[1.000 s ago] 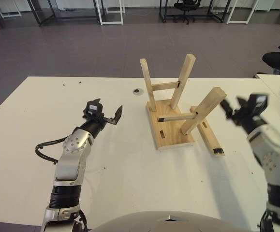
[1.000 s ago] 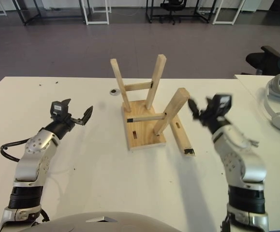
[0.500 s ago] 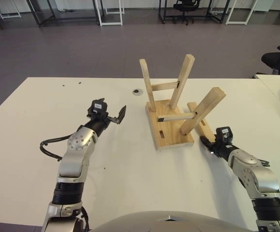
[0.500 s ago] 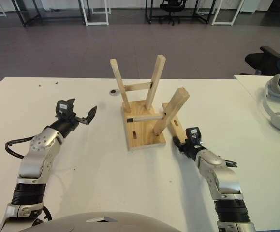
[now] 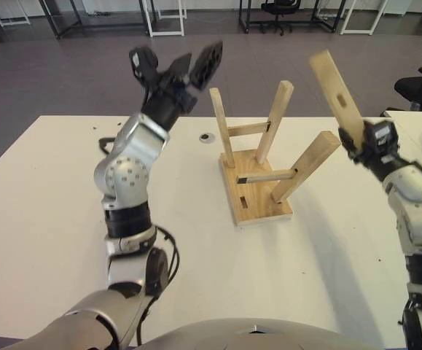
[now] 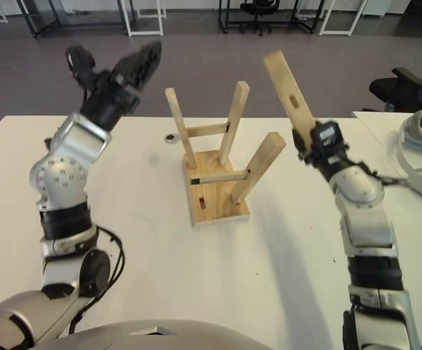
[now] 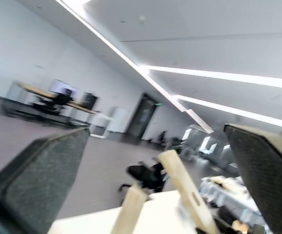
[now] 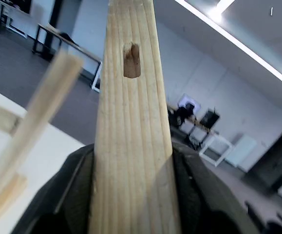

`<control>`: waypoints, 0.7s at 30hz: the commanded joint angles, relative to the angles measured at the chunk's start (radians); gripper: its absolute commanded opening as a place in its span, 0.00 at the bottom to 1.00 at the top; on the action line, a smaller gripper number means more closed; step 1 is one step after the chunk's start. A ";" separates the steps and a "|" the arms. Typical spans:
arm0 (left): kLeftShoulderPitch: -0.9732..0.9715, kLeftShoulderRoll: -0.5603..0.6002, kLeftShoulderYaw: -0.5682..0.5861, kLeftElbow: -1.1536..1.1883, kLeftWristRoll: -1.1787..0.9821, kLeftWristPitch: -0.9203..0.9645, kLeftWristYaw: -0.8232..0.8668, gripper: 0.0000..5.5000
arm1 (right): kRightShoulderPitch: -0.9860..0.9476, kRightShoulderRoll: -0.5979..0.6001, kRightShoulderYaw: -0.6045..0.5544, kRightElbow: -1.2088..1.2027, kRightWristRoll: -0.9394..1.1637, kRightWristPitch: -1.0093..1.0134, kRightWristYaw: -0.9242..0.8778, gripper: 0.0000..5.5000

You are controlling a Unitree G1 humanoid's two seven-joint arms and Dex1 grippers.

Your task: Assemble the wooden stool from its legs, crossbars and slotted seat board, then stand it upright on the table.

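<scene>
My right gripper [image 5: 362,141] is clamped on a loose leg [image 5: 334,86], held high just right of the seat board [image 5: 260,207] lying mid-table [image 5: 43,219]. My left gripper [image 5: 176,64] hangs wide open, high just left of the seat board.

Left of the seat board [image 5: 258,195], the surface [image 5: 43,189] gives wide room for a pass, and so does the near strip in front of the board. Three legs rise from the board as obstacles. The two far legs [image 5: 222,126] are joined by a crossbar [image 5: 248,130] that closes the gap between them at middle height. A tilted leg [image 5: 307,165] leans out past the board's right edge, and a lower crossbar [image 5: 267,176] runs from it across the board. The near-left part with the slots [image 5: 243,198] is open from above. The loose leg [image 5: 336,89], gripped by the right gripper [image 5: 356,138], occupies the air above the tilted leg. The left gripper [image 5: 176,57], fingers spread, hangs high beside the far-left leg, not touching it.
</scene>
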 commanded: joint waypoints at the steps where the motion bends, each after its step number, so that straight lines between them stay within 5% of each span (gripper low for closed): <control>1: -0.141 -0.017 0.037 0.108 -0.124 0.027 0.006 0.92 | -0.203 -0.015 0.077 -0.063 0.001 -0.116 0.134 0.38; 6: -0.140 -0.006 -0.018 0.071 -0.156 0.047 -0.028 0.79 | -0.277 0.034 0.173 -0.097 -0.030 -0.119 0.191 0.38; 21: -0.104 0.001 -0.034 0.045 -0.163 0.017 -0.020 0.30 | -0.202 0.080 0.101 -0.193 0.171 0.039 0.257 0.38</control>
